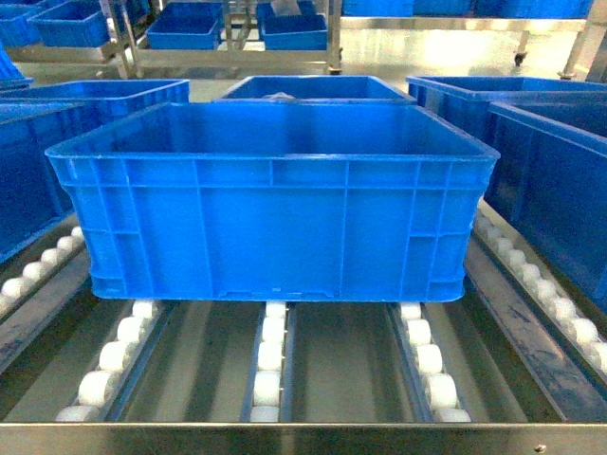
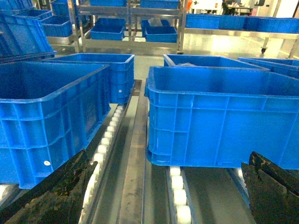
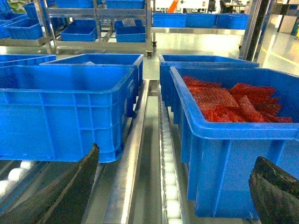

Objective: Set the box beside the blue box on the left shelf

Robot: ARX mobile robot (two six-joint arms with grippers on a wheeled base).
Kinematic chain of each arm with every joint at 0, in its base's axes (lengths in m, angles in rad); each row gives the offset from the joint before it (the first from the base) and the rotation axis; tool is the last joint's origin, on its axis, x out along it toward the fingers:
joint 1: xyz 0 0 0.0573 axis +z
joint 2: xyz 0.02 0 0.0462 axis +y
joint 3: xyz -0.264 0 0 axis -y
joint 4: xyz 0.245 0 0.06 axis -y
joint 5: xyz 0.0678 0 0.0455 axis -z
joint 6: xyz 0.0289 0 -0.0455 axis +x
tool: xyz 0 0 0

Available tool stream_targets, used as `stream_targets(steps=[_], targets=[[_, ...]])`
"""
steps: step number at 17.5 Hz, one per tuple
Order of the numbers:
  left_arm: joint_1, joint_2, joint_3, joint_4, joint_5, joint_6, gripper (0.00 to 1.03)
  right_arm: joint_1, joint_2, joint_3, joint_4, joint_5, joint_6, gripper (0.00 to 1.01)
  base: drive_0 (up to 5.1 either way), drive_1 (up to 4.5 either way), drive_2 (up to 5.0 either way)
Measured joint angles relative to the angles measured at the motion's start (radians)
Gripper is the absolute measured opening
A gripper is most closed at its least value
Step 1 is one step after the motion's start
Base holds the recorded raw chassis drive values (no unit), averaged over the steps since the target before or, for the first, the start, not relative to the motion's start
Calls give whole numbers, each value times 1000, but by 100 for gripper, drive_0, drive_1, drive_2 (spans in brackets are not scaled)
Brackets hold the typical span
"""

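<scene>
The box (image 1: 275, 204) is a large empty blue crate standing on the white rollers of the grey shelf (image 1: 341, 360), a little behind the flat front lip (image 1: 285, 438). Another blue box (image 1: 28, 161) stands in the lane to its left, apart from it. In the left wrist view the box (image 2: 224, 121) is ahead to the right and the neighbouring blue box (image 2: 42, 116) ahead to the left. My left gripper (image 2: 163, 196) is open, with nothing between its fingers. The right gripper (image 3: 168, 196) is open too, with the box (image 3: 60, 112) ahead on its left. Neither gripper shows in the head view.
A blue crate (image 3: 233, 140) holding red bags (image 3: 229, 100) fills the lane on the right. More blue crates (image 1: 313, 87) stand behind on the rollers. Steel dividers (image 2: 135, 154) separate the lanes. Further racks with crates (image 1: 185, 28) stand across the aisle.
</scene>
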Motion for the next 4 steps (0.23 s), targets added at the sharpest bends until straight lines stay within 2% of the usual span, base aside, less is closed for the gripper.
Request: stream_targets(steps=[4], targets=[[0,0,0,0,0,0,98,0,0,0,0,0,0,98,0,0,0]])
